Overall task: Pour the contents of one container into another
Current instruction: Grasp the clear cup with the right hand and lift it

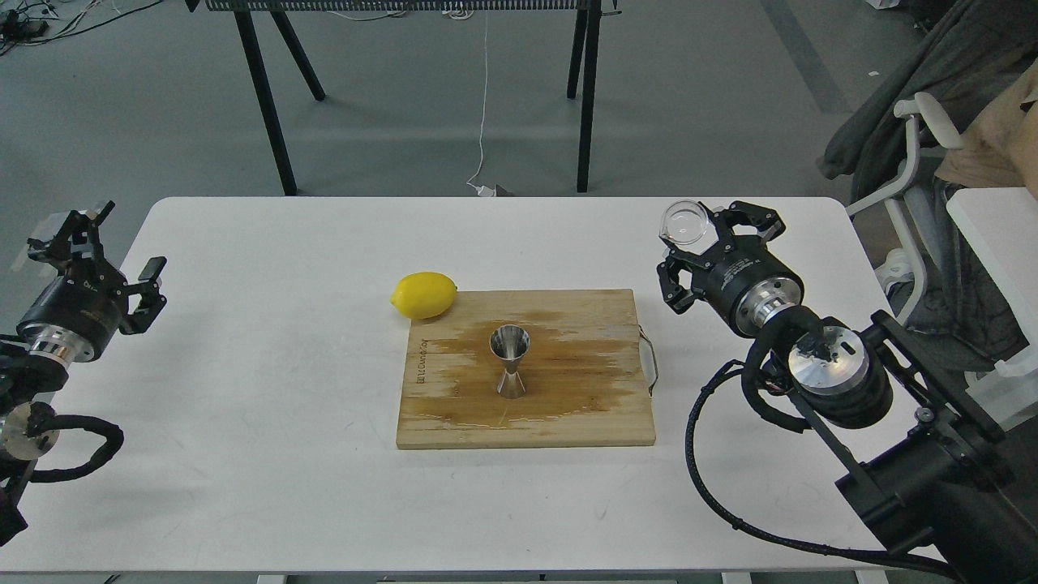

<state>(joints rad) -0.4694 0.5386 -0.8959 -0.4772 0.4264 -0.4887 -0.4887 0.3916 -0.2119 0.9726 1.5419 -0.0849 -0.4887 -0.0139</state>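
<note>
The clear cup (684, 223) is held above the table's right side, its rim facing up toward me, with my right gripper (704, 240) shut on it. It is well to the right of, and higher in the view than, the steel jigger (510, 360). The jigger stands upright in the middle of the wooden cutting board (584, 405), whose surface shows a wet stain. I cannot tell what the cup holds. My left gripper (113, 248) hangs open at the table's left edge, holding nothing.
A yellow lemon (424, 294) lies on the white table (268, 357), touching the board's back left corner. The board has a metal handle (649, 361) on its right side. A chair draped with clothing (932, 162) stands beyond the table's right edge.
</note>
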